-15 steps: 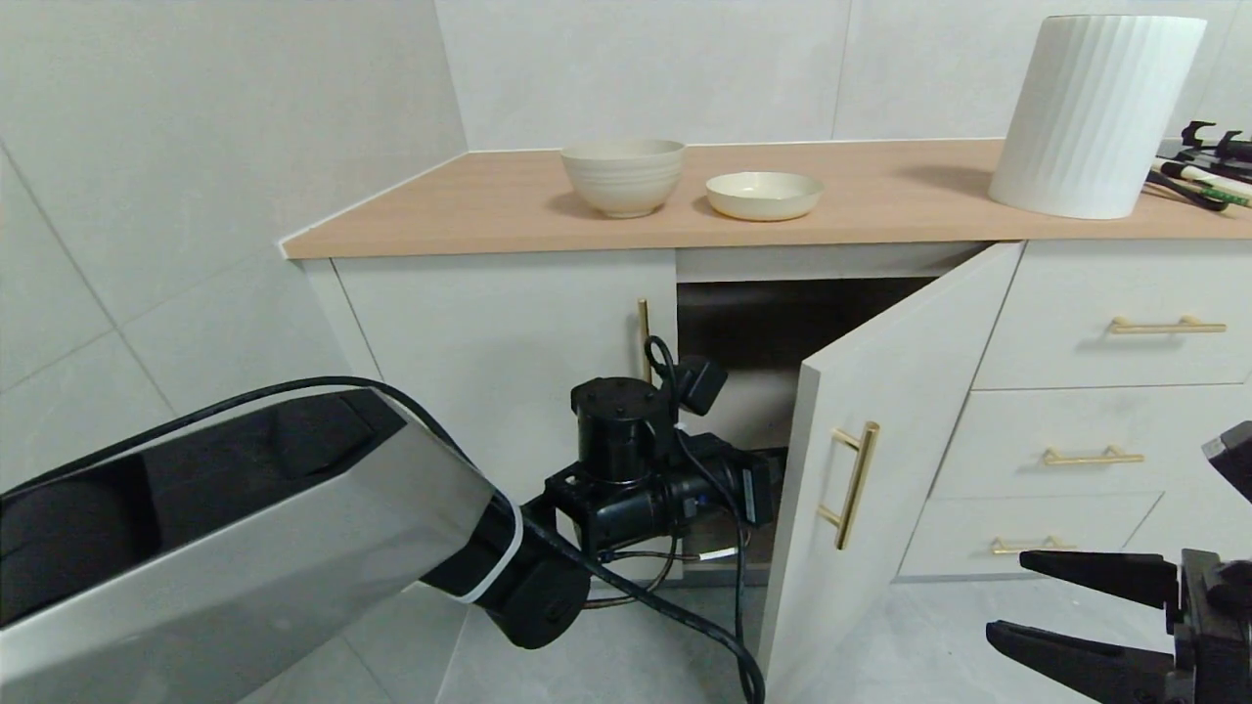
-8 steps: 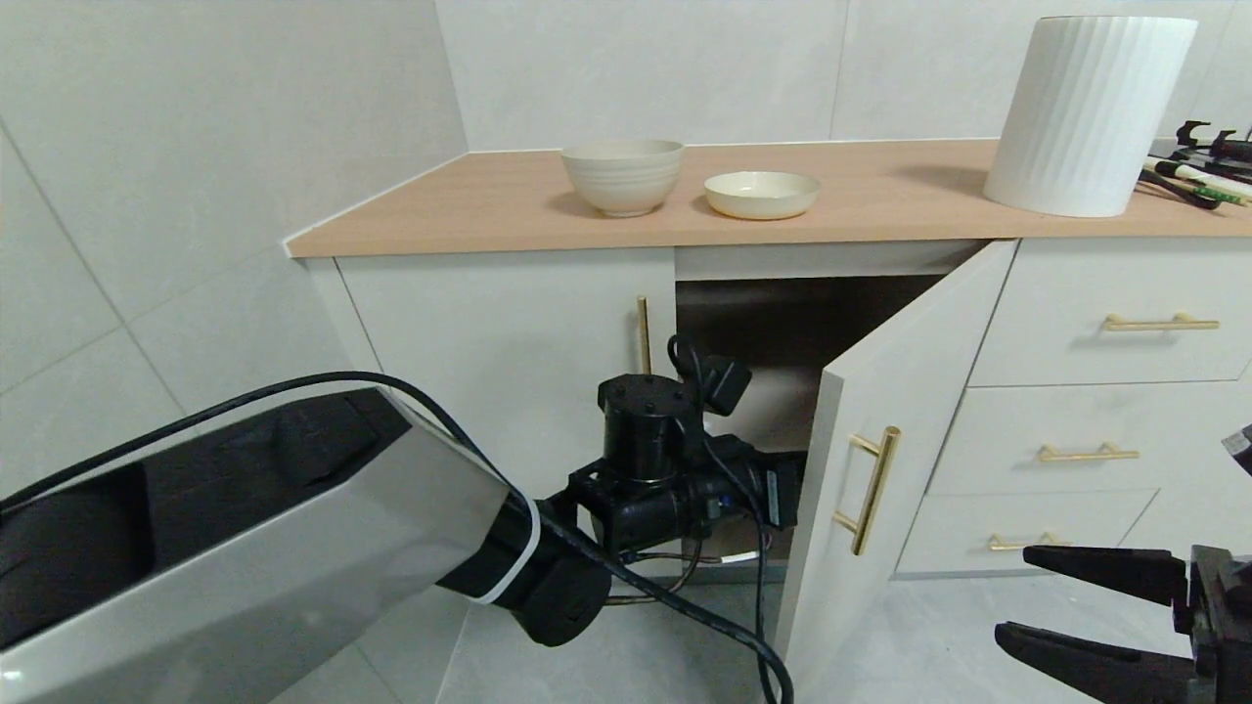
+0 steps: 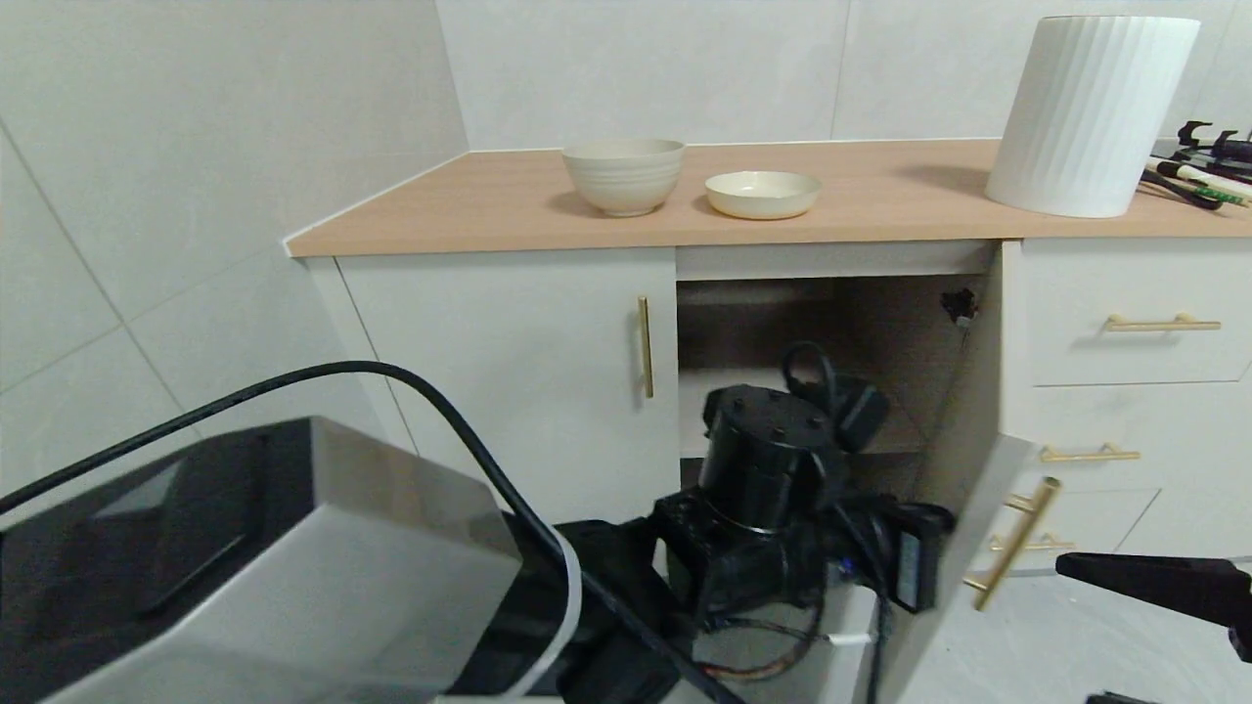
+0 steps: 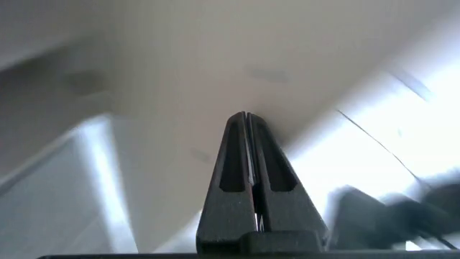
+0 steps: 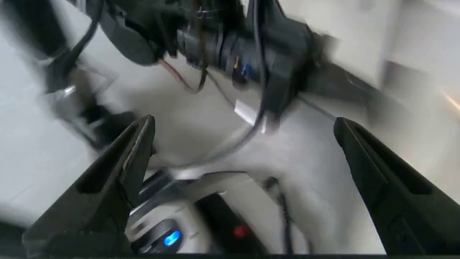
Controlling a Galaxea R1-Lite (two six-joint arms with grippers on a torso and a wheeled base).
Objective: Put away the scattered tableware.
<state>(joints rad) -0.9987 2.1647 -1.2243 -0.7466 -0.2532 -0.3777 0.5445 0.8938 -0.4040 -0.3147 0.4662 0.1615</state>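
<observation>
On the wooden countertop [image 3: 469, 210] I saw the cream bowl [image 3: 622, 176] just beside the small dish [image 3: 763, 194], not touching. My left gripper [image 4: 246, 122] was low by the wide-open cabinet door [image 3: 968, 469], fingers pressed together, holding nothing. My right gripper [image 5: 243, 126] was spread wide, empty.

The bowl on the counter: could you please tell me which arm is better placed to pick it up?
Probably the right: the right gripper is open and free, while the left gripper is shut, low beside the cabinet door.
</observation>
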